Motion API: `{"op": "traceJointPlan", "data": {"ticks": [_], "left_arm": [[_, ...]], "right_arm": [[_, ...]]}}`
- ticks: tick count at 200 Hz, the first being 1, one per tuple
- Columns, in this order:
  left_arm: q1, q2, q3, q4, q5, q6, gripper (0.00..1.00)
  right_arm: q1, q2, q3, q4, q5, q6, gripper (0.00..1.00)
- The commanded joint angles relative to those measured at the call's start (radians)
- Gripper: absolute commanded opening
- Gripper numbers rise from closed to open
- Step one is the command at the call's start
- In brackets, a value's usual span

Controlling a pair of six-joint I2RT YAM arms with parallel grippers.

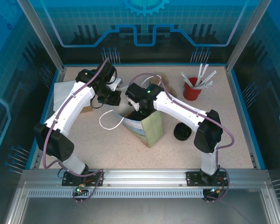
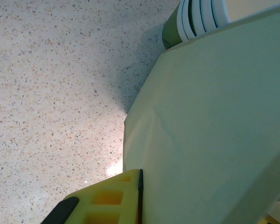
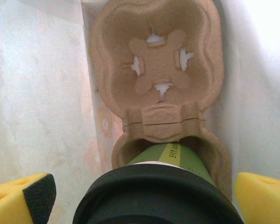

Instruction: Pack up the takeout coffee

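The takeout coffee [image 3: 177, 156], an olive-green cup under a black lid [image 3: 154, 196], sits in the near pocket of a brown pulp cup carrier [image 3: 154, 60] inside the pale green paper bag [image 1: 149, 129]. My right gripper [image 3: 144, 196] reaches down into the bag's mouth [image 1: 137, 108]; its yellow fingers [image 3: 28, 198] stand wide on either side of the lid, open. My left gripper [image 2: 141, 186] is shut on the bag's wall [image 2: 210, 130] at its rear left edge [image 1: 115, 99]; one finger is hidden behind the paper.
A red cup of white stirrers [image 1: 192, 88] stands at the back right. A stack of black lids [image 1: 182, 132] lies right of the bag. White sheets [image 1: 65, 93] lie at the left, stacked cups [image 2: 196, 18] behind the bag. The bag's white handle [image 1: 109, 122] loops left.
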Motion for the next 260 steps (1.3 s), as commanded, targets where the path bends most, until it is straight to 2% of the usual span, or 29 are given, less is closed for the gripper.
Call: {"op": "traceJointPlan", "data": {"ticks": [1, 97, 153, 184, 220, 260], "left_arm": [[-0.008, -0.019, 0.024, -0.019, -0.013, 0.006, 0.12], [-0.008, -0.012, -0.017, -0.008, -0.018, 0.0, 0.16], [-0.008, 0.002, -0.039, 0.003, -0.03, -0.001, 0.27], [-0.007, -0.001, -0.04, 0.004, -0.045, 0.002, 0.41], [-0.007, -0.028, -0.03, 0.019, -0.059, -0.013, 0.53], [0.017, -0.054, -0.005, 0.03, -0.027, -0.042, 0.65]], "right_arm": [[-0.015, 0.011, 0.053, -0.042, 0.004, 0.012, 1.0], [-0.019, -0.042, 0.105, -0.053, -0.025, 0.022, 1.0], [-0.026, -0.072, 0.136, -0.062, -0.035, 0.022, 1.0], [-0.029, -0.084, 0.17, -0.082, -0.04, 0.013, 1.0], [-0.037, -0.11, 0.196, -0.073, -0.063, 0.009, 1.0], [-0.05, -0.139, 0.252, -0.079, -0.086, 0.012, 0.98]]}}
